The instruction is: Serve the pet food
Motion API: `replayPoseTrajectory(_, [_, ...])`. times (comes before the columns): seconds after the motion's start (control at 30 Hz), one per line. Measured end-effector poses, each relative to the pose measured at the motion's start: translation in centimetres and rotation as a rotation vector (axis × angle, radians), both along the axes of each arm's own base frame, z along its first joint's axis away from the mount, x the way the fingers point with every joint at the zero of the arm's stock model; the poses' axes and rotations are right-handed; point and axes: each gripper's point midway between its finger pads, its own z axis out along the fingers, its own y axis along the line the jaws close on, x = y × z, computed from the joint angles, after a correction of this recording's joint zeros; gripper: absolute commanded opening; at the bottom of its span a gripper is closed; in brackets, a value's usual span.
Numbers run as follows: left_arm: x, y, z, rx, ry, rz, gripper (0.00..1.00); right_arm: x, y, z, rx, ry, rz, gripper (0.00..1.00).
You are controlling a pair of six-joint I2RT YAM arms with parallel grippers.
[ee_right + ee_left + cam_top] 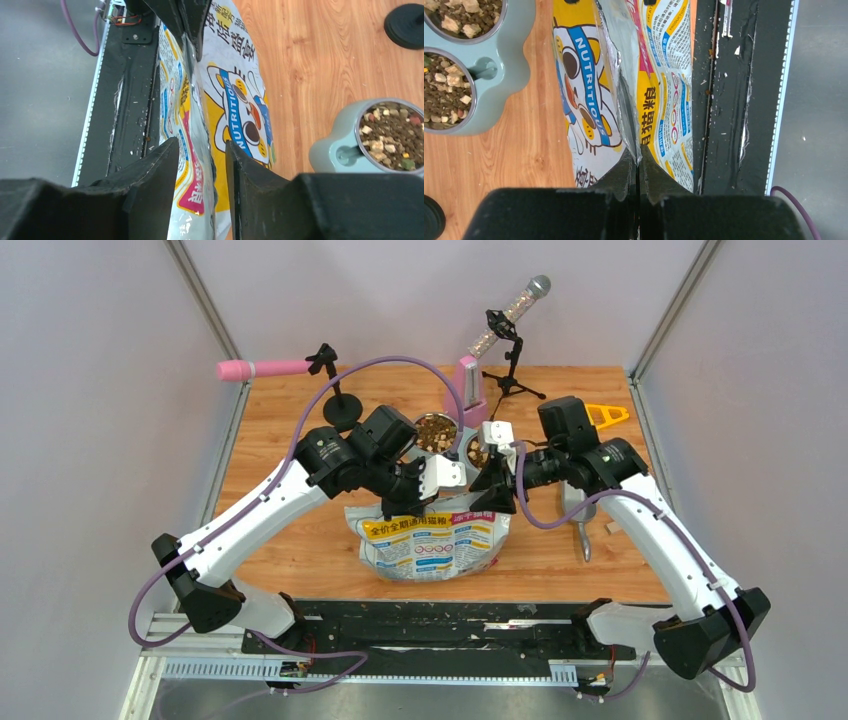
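Left gripper point(639, 156) is clamping bag point(430, 540) at its top edge. Right gripper point(202, 146) is straddling same edge, jaws narrowly apart. Bag is standing centred at near edge of tabletop point(290, 530); pet food point(395, 135) is lying in bowls point(330, 146) toward far edge.

bag point(584, 100) cut at top edge, bowl point(509, 60) + kibble point(444, 95) at L edge

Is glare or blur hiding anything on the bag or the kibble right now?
Left wrist: bag print sharp, mild sheen on its foil fold; pet food crisp; left gripper a dark, featureless mass. Right wrist: bag and pet food equally clear, right gripper in shadow. Top external: even light, soft shadows, no glare, though the right arm hides part of the pet food.
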Motion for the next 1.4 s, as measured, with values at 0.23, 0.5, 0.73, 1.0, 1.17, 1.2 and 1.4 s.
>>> replayPoseTrajectory(0.23, [-0.3,-0.1,0.1,-0.009,0.019,-0.001,0.0,-0.2,1.1,-0.5,0.01,0.03,0.045,0.13])
replayPoseTrajectory(0.5, [-0.3,-0.1,0.0,-0.009,0.03,0.008,0.0,0.1,1.6,-1.0,0.01,0.049,0.061,0.0])
replayPoseTrajectory(0.73, [-0.3,-0.2,0.1,-0.013,0.033,0.017,0.0,-0.2,2.4,-0.7,0.014,0.039,0.073,0.29])
replayPoseTrajectory(1.0, [-0.3,-0.2,0.1,-0.018,0.054,0.052,0.0,-1.2,4.1,-0.3,0.035,0.024,0.124,0.0])
replayPoseTrajectory(1.17, [-0.1,-0.1,0.1,-0.014,0.051,0.069,0.0,-1.0,4.2,-0.3,0.035,0.022,0.119,0.0])
replayPoseTrajectory(1.2, [-0.1,-0.1,0.1,-0.014,0.051,0.07,0.04,-1.0,4.2,-0.3,0.034,0.02,0.117,0.0])
replayPoseTrajectory(1.4, [0.1,-0.2,1.2,-0.056,0.01,0.065,0.45,-0.2,4.1,-0.2,0.016,-0.034,0.078,0.0])
